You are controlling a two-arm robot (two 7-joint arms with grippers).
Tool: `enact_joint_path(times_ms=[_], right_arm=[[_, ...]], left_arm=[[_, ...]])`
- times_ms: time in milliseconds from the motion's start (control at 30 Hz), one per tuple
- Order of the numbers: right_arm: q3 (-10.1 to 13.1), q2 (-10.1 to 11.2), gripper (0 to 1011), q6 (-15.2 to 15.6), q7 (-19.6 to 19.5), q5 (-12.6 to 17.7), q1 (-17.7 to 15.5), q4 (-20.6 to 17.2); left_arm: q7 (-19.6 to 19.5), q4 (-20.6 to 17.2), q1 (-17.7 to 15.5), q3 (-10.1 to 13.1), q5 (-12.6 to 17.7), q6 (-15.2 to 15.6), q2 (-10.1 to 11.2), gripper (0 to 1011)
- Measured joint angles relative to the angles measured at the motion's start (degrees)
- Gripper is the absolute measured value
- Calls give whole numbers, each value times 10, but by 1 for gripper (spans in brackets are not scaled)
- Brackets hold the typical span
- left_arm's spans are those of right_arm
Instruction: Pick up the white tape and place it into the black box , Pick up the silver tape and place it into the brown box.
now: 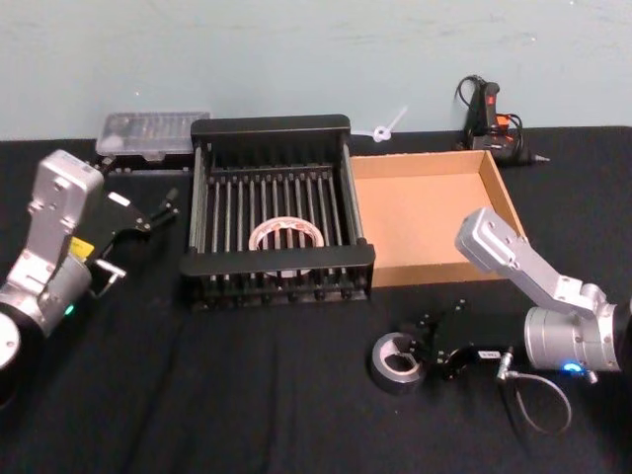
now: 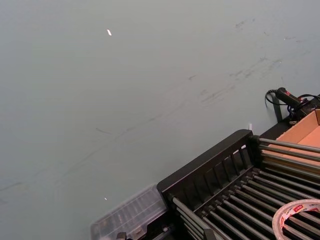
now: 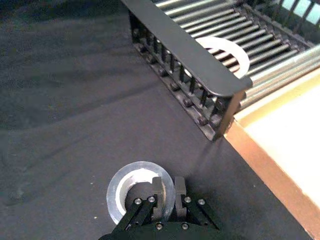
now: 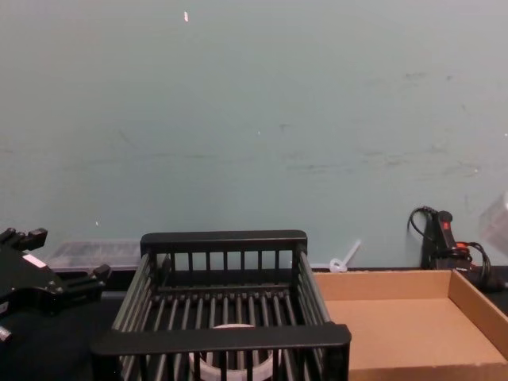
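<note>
The white tape (image 1: 286, 235) lies flat on the slatted floor of the black box (image 1: 276, 126), also seen as a white ring (image 3: 231, 50) behind the crate's front rim. To the right of the crate stands the brown box (image 1: 434, 212), its floor bare. In front of it, on the black cloth, rests the silver tape (image 1: 393, 362). My right gripper (image 1: 420, 348) is down at the roll's right side. In the right wrist view one finger sits inside the ring and the other outside, shut on the wall of the silver tape (image 3: 131, 186). My left gripper (image 1: 163, 207) hangs open left of the crate.
A clear plastic case (image 1: 153, 133) lies at the back left behind the crate. A black and orange tool with a cable (image 1: 489, 117) sits at the back right, and a white plastic tie (image 1: 390, 126) lies by the wall. A cable loop (image 1: 543, 400) hangs at my right wrist.
</note>
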Motion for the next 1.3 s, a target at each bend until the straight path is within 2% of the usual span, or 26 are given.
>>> enact_joint_path(times_ms=[300, 533, 667, 800, 900, 1300], right_arm=[[18, 9, 156, -20, -7, 12, -8, -22], [44, 4, 156, -30, -42, 16, -9, -24], [65, -7, 156, -30, -70, 16, -7, -19], [74, -15, 156, -24, -90, 13, -4, -13], [86, -31, 156, -12, -113, 4, 5, 2], [98, -79, 156, 2, -144, -28, 48, 75]], left_arm=[[0, 0, 0, 0, 0, 0, 0, 1001], [0, 0, 0, 0, 0, 0, 0, 1001], [0, 0, 0, 0, 0, 0, 0, 1001], [0, 0, 0, 0, 0, 0, 0, 1001], [0, 0, 0, 0, 0, 0, 0, 1001], [0, 0, 0, 0, 0, 0, 0, 1001]])
